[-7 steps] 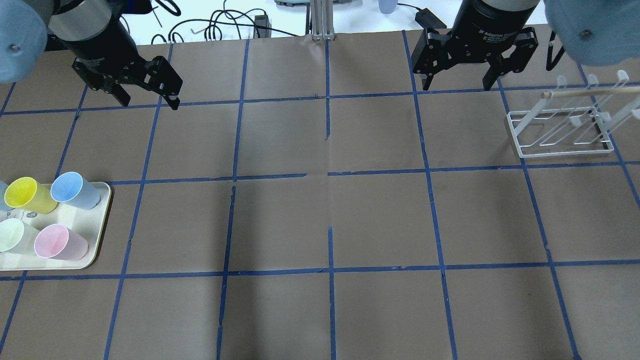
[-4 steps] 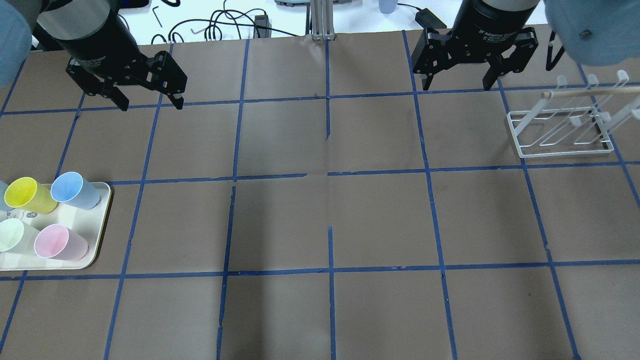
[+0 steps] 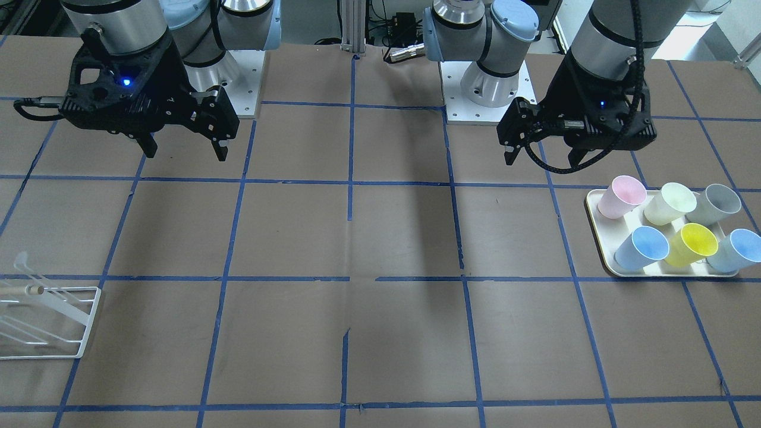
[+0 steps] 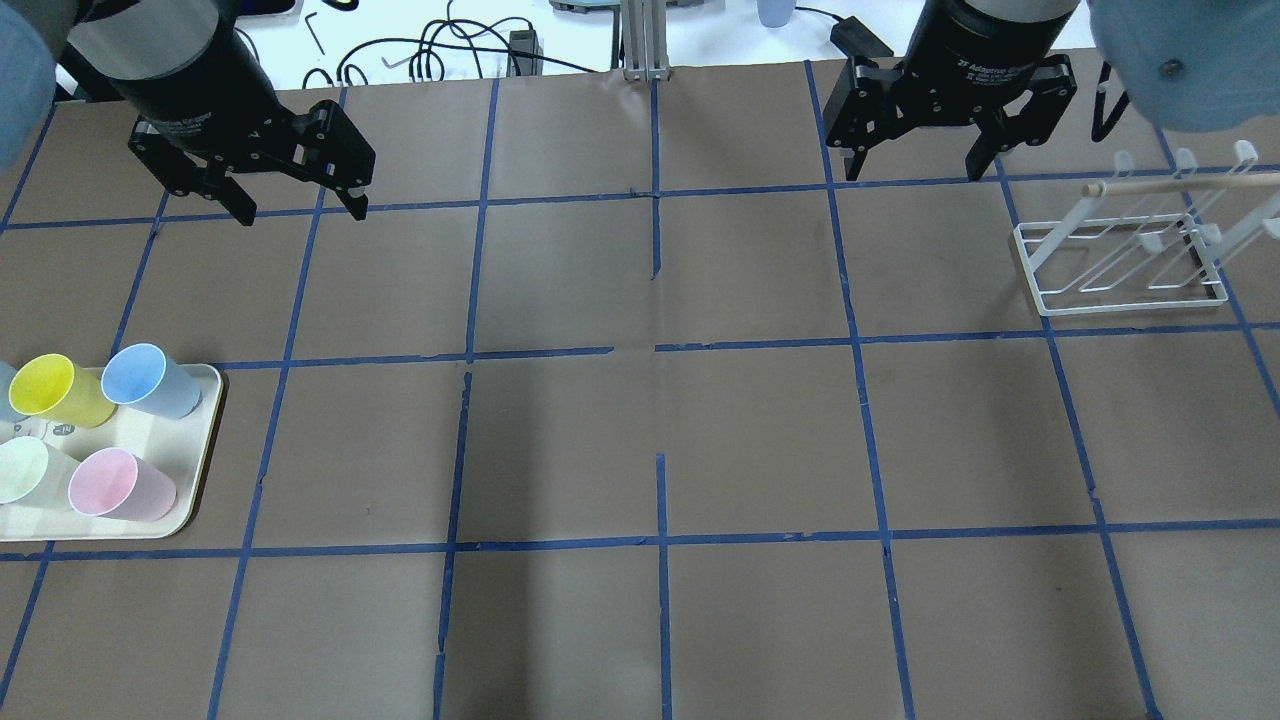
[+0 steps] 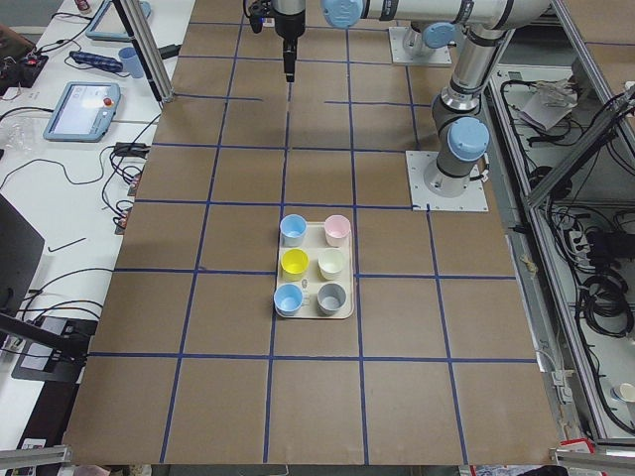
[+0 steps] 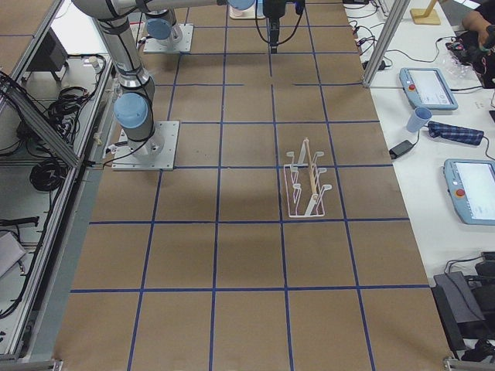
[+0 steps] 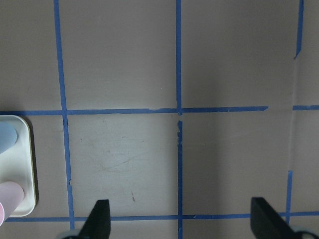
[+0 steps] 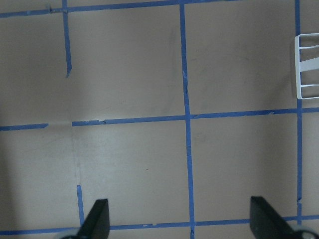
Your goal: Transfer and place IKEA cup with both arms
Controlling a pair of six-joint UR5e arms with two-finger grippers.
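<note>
Six cups stand upright, mouths up, in two rows of three on a cream tray (image 4: 205, 440) at my left end of the table (image 4: 760, 440). I find the lime-yellow cup (image 4: 55, 388) in the middle of the row farther from the robot's base, between two blue cups (image 3: 642, 246). A pink cup (image 3: 621, 196), a pale cream cup (image 3: 669, 203) and a grey cup (image 3: 716, 205) make up the nearer row. Nothing touches the lime-yellow cup.

The left gripper (image 4: 300, 205) hangs in the air above the brown paper and blue tape grid, fingers pointing down and spread wide, with nothing between them. Its wrist camera shows both fingertips (image 7: 99, 219) over bare paper, with a corner of the tray at the left edge of that view.

The right gripper (image 4: 912, 170) hangs above the table on the other side, also pointing down, fingers spread wide and empty. Its wrist camera catches a corner of the white wire rack (image 8: 306, 67) at the right edge.

The rack stands on the paper at my right end, well apart from the tray, with a wooden rod (image 4: 1180, 183) across its top.
</note>
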